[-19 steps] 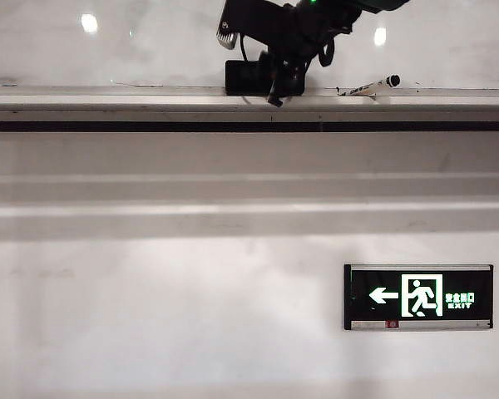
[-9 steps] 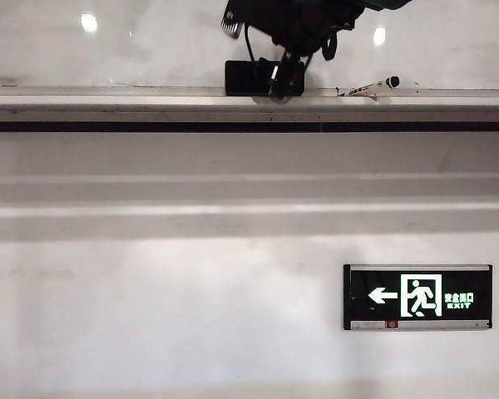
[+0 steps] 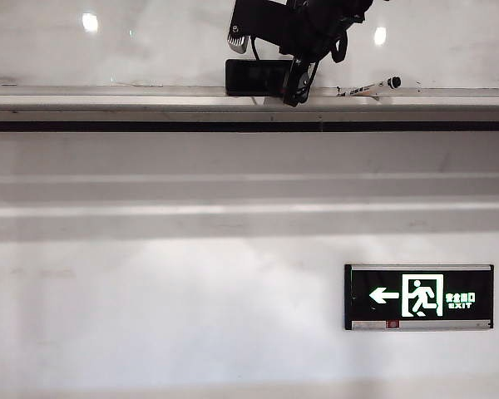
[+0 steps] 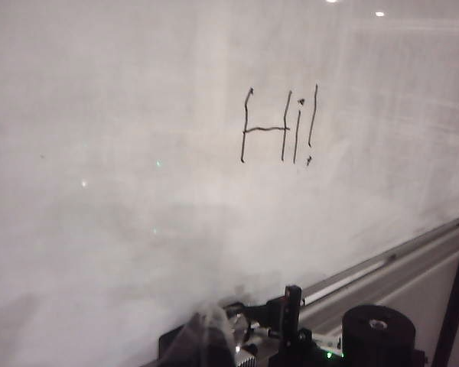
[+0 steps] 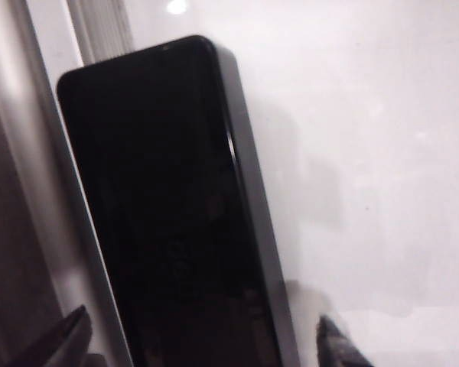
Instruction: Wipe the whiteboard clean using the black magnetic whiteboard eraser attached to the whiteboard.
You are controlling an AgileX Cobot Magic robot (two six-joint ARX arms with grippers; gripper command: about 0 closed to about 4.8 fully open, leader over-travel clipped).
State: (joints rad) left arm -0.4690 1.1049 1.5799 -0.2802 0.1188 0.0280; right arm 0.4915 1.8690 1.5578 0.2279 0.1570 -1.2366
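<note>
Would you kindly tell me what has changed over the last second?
The right gripper opened its jaws and shifted slightly right along the ledge, uncovering more of the eraser. The eraser, marker and exit sign stayed put.

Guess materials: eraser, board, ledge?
Eraser: looks like glossy black plastic; smooth, faint sheen, rounded corners. Whiteboard: glossy coated panel; lamp reflections show, base material unclear. Ledge: pale, probably metal, matte sheen. Right pincer open astride the eraser; left pincer held back from the ledge, state unclear.
</note>
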